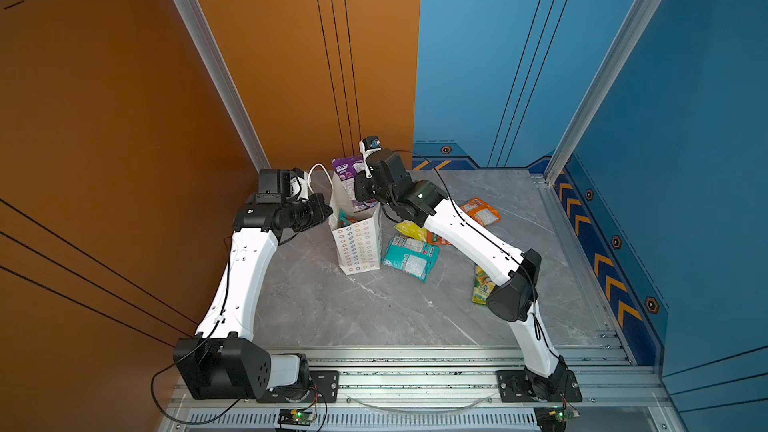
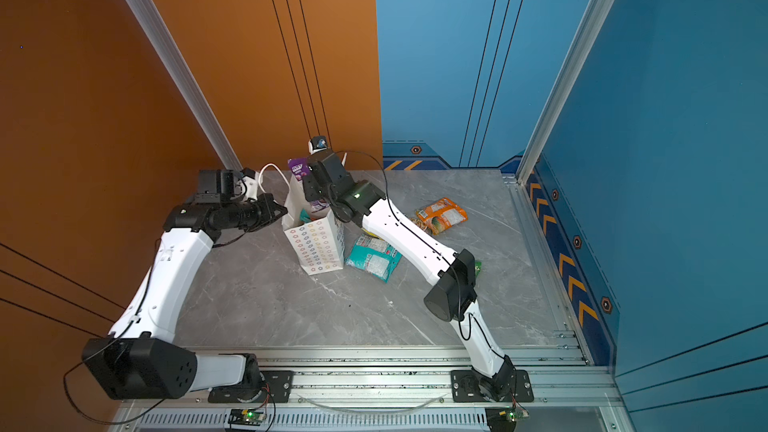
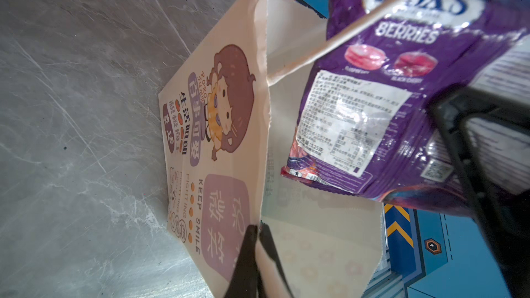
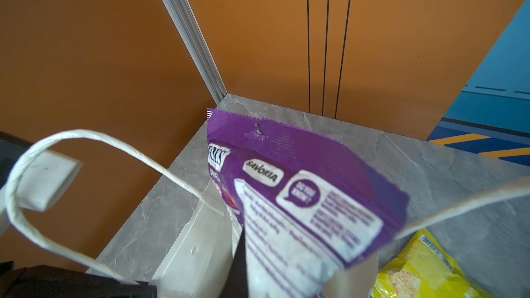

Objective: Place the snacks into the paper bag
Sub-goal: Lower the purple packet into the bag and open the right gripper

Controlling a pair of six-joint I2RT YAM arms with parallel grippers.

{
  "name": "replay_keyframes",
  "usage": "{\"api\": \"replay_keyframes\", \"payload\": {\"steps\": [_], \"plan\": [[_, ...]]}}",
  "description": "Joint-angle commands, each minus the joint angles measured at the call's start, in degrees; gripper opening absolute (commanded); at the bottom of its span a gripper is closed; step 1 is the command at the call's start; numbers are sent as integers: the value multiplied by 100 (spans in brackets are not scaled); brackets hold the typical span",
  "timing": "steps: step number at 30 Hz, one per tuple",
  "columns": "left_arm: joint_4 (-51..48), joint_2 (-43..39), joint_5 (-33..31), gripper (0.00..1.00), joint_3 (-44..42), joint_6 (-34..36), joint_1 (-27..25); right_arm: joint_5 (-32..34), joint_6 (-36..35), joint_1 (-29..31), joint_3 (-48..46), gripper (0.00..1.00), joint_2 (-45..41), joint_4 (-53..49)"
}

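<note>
I'm looking at a grey, marble-veined table point(image 1: 332, 309) set in a corner. There is an orange wall point(image 1: 124, 118) to the left and part of the back, and a blue wall point(image 1: 519, 56) across the rest, with orange chevrons low down. An aluminium post point(image 1: 208, 56) runs up each back corner, and an aluminium rail point(image 1: 415, 380) along the near edge carries both arms.

The paper bag point(image 1: 358, 249) stands upright toward the back, left of middle, with its mouth open. My left end effector point(image 3: 259, 230) is closed on the bag's rim, pinching the paper. My right end effector point(image 1: 362, 195) is clamped on a purple packet point(image 1: 345, 171) marked FOX'S, which hangs upright at the bag's mouth. A teal wrapper point(image 1: 344, 218) shows inside the bag.

On the table right of the bag lie a teal packet point(image 1: 409, 257), a yellow packet point(image 1: 410, 229) and an orange packet point(image 1: 481, 210). A yellow-green packet point(image 1: 481, 284) is partly hidden by the right arm.
</note>
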Motion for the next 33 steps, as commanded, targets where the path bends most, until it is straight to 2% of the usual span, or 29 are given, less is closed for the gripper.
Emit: {"api": "replay_keyframes", "payload": {"steps": [1, 23, 33], "plan": [[-63, -121, 82, 0, 16, -5, -51, -249, 242, 67, 248, 0, 53, 125], [-61, -175, 94, 0, -33, 22, -30, -1455, 1531, -80, 209, 0, 418, 670], [-62, -190, 104, 0, -55, 35, 1, -1716, 1935, -253, -781, 0, -108, 1298]]}}
